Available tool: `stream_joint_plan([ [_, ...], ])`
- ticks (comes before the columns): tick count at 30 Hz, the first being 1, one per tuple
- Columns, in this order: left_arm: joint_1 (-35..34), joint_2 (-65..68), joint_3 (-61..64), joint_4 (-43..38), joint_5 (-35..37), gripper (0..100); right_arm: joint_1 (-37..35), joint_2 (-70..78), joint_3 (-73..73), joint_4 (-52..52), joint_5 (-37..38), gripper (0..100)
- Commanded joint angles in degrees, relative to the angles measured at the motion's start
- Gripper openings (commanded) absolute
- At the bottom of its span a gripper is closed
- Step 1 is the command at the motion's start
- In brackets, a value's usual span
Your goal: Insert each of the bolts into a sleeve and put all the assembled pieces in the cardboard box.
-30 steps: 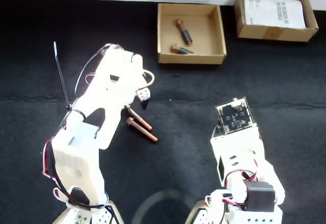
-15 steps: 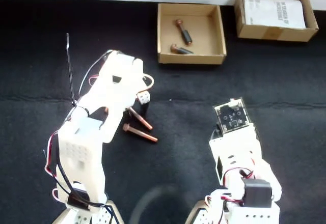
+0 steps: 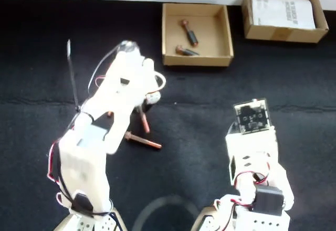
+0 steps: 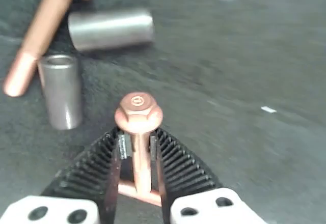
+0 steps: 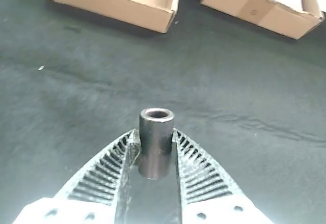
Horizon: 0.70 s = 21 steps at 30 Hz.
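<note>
The left claw [image 4: 136,133], closed on a copper bolt [image 4: 138,113], must line the shank up exactly with the open bore of the sleeve [image 5: 156,147] clamped in the right claw [image 5: 155,132].

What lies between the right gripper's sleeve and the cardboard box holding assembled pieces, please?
Only bare black table separates sleeve and cardboard box, per right wrist view.

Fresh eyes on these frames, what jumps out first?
The left gripper clamps a copper bolt by its shank just below the head. The right gripper holds a sleeve, open bore facing its wrist camera. Farther back, the box holds two assembled pieces, and a loose bolt lies on the table.
</note>
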Motion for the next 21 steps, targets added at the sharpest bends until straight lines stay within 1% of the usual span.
stream_joint_plan([
  [1, 6.2, -11.7, -0.6, -0.4, -8.8, 1, 1.5, -0.8, 4.0, -4.7, 0.6, 0.7],
  [5, 13.1, -21.1, 0.0, -0.4, -21.8, 1, 1.5, -0.9, 8.7, -6.9, 0.7, 0.7],
  [7, 16.0, -24.7, 0.0, -0.4, -26.0, 1, 1.5, -0.9, 9.9, -8.0, 0.7, 0.7],
  [9, 18.0, -27.6, 0.0, -0.4, -28.1, 1, 1.5, -0.9, 11.4, -9.6, 0.4, 0.7],
  [12, 19.1, -29.8, 0.0, -0.6, -28.5, 1, 1.5, -0.9, 13.4, -13.8, 0.1, 0.7],
  [13, 19.1, -29.9, 0.0, -0.6, -28.4, 1, 1.5, -0.9, 14.2, -15.6, -1.1, 0.7],
  [17, 18.6, -30.3, 0.7, -0.5, -28.1, 1, 1.3, -0.9, 16.7, -24.4, -12.5, 0.7],
  [21, 18.6, -30.5, 3.6, -0.8, -28.1, 1, -3.7, -0.9, 21.3, -34.0, -24.4, 0.7],
])
